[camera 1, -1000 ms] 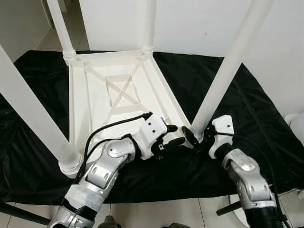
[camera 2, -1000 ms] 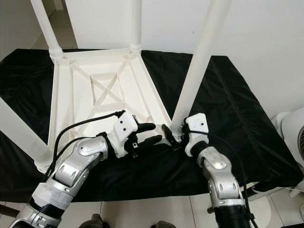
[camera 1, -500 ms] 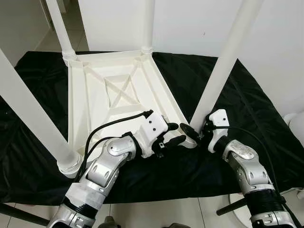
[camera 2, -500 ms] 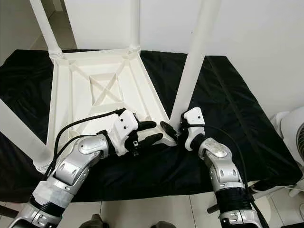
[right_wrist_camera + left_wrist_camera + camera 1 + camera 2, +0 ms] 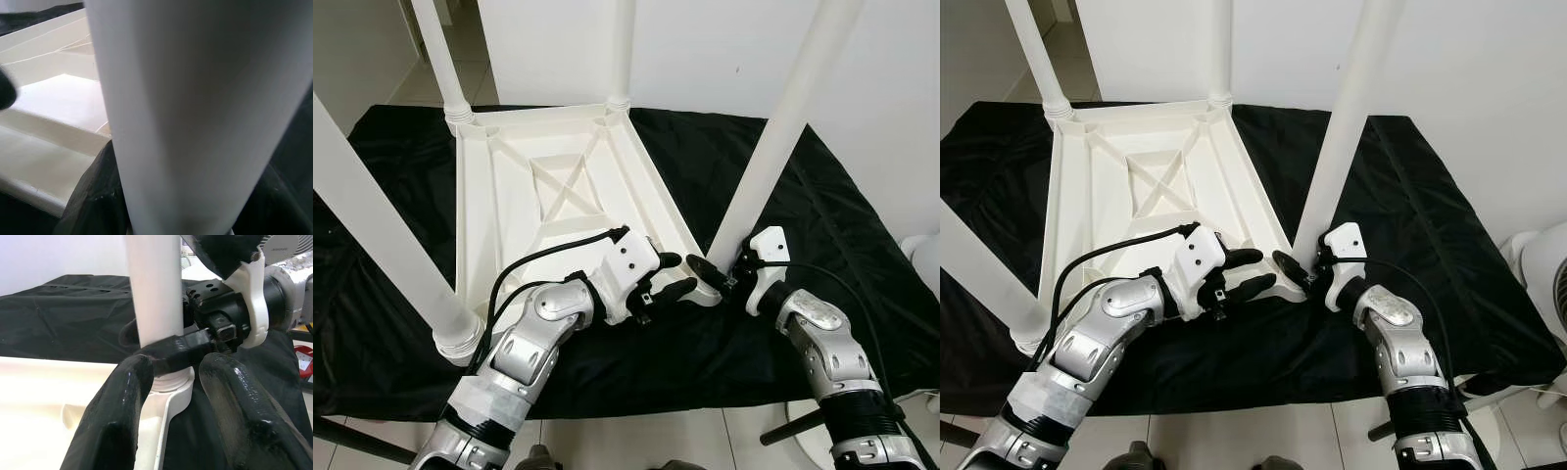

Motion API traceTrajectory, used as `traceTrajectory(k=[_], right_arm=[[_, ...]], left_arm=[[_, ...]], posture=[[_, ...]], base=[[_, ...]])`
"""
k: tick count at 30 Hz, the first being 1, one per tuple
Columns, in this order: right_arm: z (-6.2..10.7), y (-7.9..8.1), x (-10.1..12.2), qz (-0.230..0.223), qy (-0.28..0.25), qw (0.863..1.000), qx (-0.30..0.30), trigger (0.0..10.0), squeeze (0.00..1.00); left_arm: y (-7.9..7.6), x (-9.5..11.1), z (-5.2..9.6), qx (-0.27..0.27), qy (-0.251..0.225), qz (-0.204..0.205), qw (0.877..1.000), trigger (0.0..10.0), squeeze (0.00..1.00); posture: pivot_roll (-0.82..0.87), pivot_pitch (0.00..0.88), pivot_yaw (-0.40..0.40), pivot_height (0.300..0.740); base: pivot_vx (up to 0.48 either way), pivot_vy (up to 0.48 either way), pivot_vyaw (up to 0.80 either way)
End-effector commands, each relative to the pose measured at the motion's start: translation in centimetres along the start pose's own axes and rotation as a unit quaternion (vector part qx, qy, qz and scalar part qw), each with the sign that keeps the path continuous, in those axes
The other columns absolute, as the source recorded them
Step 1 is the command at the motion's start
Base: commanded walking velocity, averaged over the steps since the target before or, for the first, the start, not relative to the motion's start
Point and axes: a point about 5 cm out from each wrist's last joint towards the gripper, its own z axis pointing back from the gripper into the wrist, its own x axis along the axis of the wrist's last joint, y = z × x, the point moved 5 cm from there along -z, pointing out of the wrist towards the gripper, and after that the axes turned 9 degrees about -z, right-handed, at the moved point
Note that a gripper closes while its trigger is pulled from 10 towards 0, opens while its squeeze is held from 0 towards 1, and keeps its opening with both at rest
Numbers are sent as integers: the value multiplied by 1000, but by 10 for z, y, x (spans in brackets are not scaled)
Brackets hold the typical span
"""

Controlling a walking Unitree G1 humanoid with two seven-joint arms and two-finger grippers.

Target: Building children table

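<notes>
- The black cloth (image 5: 822, 215) covers the work surface in front of a white wall (image 5: 705, 49).
- The white plastic table (image 5: 548, 196) lies upside down on the cloth, its ribbed underside with a cross brace facing up.
- Four round white legs stand up from its corners; the near-right leg (image 5: 773, 147) leans slightly and sits in its corner socket.
- The right gripper (image 5: 717, 278) is clamped around the base of that leg, one finger (image 5: 181, 350) wrapped across it.
- The left gripper (image 5: 672, 277) hovers just beside the same corner, its fingers (image 5: 122, 416) spread apart and holding nothing.
</notes>
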Motion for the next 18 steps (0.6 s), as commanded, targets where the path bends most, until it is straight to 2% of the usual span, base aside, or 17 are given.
traceTrajectory(k=[1,11,14,18], right_arm=[[2,-5,-9,-13,17,999,-29,10000,0],[0,2,-3,-12,-3,996,-87,10000,0],[0,3,-7,-29,-3,989,-143,10000,0],[1,6,-11,-40,-3,985,-166,10000,0]], left_arm=[[-1,-2,0,2,2,4,1000,10000,0],[-6,-4,2,-3,4,9,1000,10000,0],[-5,-5,2,-2,5,9,1000,10000,0],[-5,-5,2,-2,6,10,1000,10000,0]], posture=[[-2,0,-27,740],[-5,0,-31,740],[0,0,-39,740],[1,0,-36,740]], base=[[0,0,0],[0,0,0],[0,0,0],[0,0,0]])
